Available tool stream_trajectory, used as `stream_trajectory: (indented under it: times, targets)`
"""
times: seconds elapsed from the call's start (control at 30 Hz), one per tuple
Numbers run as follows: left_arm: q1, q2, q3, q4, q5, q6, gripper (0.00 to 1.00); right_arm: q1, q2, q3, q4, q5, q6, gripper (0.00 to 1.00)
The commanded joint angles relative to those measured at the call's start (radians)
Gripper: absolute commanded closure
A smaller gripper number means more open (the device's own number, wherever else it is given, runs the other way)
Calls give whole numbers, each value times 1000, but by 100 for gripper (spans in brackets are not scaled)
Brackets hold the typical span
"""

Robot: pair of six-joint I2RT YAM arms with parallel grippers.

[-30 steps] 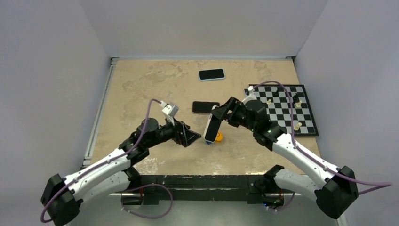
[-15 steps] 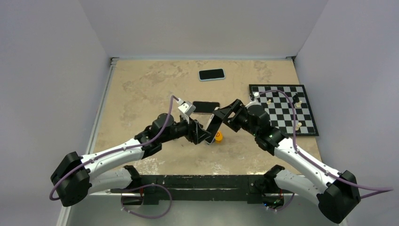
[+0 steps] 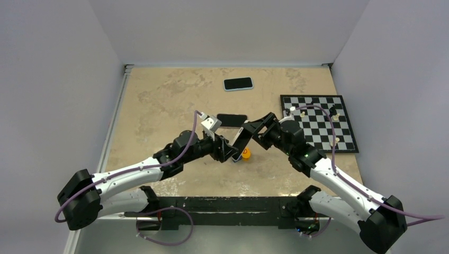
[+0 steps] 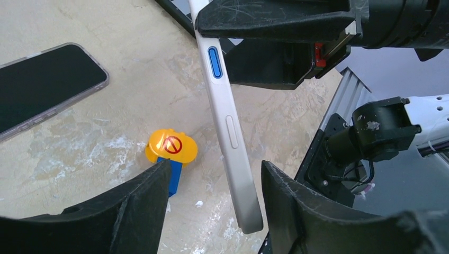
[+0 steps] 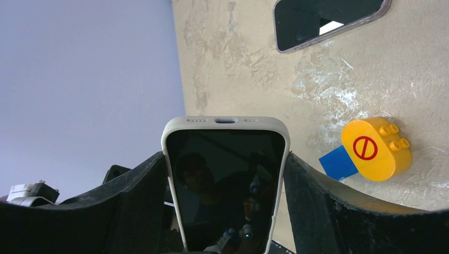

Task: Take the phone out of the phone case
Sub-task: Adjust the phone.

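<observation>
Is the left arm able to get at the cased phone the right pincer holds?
Likely yes: the cased phone has its free end inside the open left pincer, nothing between them; the right pincer grips the other end.

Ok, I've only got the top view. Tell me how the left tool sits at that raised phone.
Observer: Left wrist view shows the cased phone edge-on between the open fingers of the left tool, a gap beside it.
Operator: Now the right tool's grip.
Observer: The right tool clamps its two long sides, screen facing that wrist camera.
Operator: Name the free end.
Observer: The end opposite the port, reaching between the left fingers.
</observation>
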Motion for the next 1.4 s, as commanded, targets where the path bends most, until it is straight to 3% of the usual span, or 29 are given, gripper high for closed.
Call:
stream_trajectory:
  times: [0.0, 0.2, 0.27, 0.37, 0.4, 0.47, 0.53, 0.57, 0.63, 0.73, 0.83, 1.07, 1.27, 1.37]
  targets:
    - [-9, 11, -6, 96, -57, 25, 38, 3, -30, 15, 92, 3, 87, 100]
    - [-9, 21, 5, 100, -149, 20, 54, 6, -55, 8, 90, -3, 111, 100]
    - [-9, 40, 30, 88, -154, 21, 68, 5, -60, -3, 104, -4, 110, 100]
    - [-9, 64, 97, -8, -170, 21, 99, 5, -57, 8, 120, -37, -3, 100]
    - [-8, 63, 116, -61, -180, 15, 100, 5, -56, 17, 142, -79, -94, 90]
    - [-1, 41, 146, -152, -169, 22, 100, 5, -43, 52, 134, -147, -359, 60]
    - [9, -1, 165, -240, -133, 46, 100, 3, -23, 115, 4, -178, -592, 35]
    - [18, -24, 178, -296, -100, 61, 100, 2, -24, 142, -70, -165, -699, 27]
    - [47, -72, 205, -432, -23, 94, 100, 3, -42, 159, -134, -149, -847, 20]
    - [112, -152, 246, -610, 136, 140, 100, 3, -84, 180, -185, -203, -991, 18]
    - [151, -239, 279, -725, 183, 186, 100, 3, -109, 190, -192, -286, -1033, 17]
    - [158, -222, 428, -988, 497, 325, 100, 2, 2, 283, -203, -669, -1170, 17]
    - [157, -223, 442, -1034, 629, 375, 100, 12, 45, 231, -35, -1023, -1124, 21]
    - [157, -216, 439, -1023, 663, 371, 100, 67, 41, 189, 55, -1066, -1071, 28]
